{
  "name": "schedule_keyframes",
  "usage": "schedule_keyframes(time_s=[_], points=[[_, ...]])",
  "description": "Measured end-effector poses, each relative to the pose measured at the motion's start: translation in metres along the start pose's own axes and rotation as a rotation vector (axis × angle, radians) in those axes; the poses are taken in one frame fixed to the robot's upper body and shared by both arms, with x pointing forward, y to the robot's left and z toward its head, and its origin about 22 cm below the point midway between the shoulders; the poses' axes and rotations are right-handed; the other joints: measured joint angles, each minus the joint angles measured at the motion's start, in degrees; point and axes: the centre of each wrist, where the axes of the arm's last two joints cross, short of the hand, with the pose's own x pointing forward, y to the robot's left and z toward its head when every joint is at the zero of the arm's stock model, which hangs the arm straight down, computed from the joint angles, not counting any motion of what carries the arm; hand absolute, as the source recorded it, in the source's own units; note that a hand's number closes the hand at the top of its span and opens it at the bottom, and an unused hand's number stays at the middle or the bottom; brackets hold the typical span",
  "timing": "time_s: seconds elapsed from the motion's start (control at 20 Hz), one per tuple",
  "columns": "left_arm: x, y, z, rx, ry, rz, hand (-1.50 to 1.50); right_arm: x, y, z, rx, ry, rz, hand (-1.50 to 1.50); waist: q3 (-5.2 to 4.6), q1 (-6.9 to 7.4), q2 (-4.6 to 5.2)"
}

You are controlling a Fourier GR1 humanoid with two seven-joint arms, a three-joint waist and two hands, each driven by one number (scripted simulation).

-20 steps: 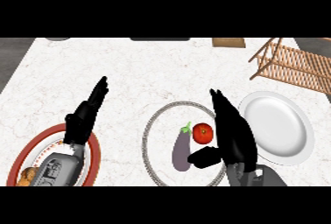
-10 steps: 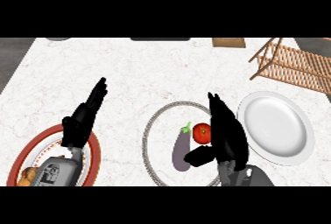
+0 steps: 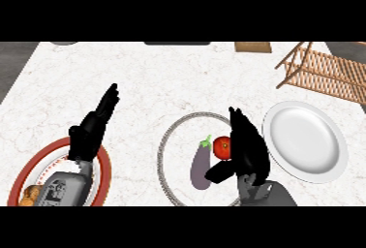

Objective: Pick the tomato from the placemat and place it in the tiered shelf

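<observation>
Both spread flat, left hand (image 3: 89, 131) over marbled counter (image 3: 164, 77), right hand (image 3: 247, 150) beside tomato (image 3: 222, 147) on placemat (image 3: 166, 145)

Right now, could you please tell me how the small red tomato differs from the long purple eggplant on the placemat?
The small red tomato is round; the long purple eggplant is elongated, with a green stem. The tomato is the smaller. The tomato lies right beside the right hand; the eggplant lies to the tomato's left. Both rest on the round grey-rimmed placemat.
</observation>
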Motion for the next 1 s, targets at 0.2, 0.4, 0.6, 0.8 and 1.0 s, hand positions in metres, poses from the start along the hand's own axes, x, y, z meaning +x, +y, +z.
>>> schedule_keyframes(time_s=[0.2,0.4,0.6,0.8,1.0], points=[[-0.007,-0.001,0.002,-0.002,0.002,-0.004,0.00,-0.006,0.005,-0.006,0.002,0.027,0.012,-1.50,0.00,-0.02,0.00],[-0.005,-0.003,-0.005,0.003,-0.002,-0.002,0.00,-0.002,0.012,-0.005,0.002,0.035,0.028,-1.50,0.00,-0.03,0.01],[-0.011,-0.001,0.004,-0.002,-0.002,-0.003,0.00,-0.004,0.017,-0.017,0.003,0.060,0.039,-1.50,0.00,0.05,0.01],[-0.008,-0.003,0.000,-0.002,0.000,-0.002,0.00,-0.012,0.027,-0.021,0.010,0.072,0.039,-1.50,0.00,0.02,0.00],[-0.005,-0.006,0.006,-0.008,0.000,-0.001,0.00,-0.018,0.027,-0.031,0.017,0.078,0.031,-1.50,0.00,0.04,-0.02]])
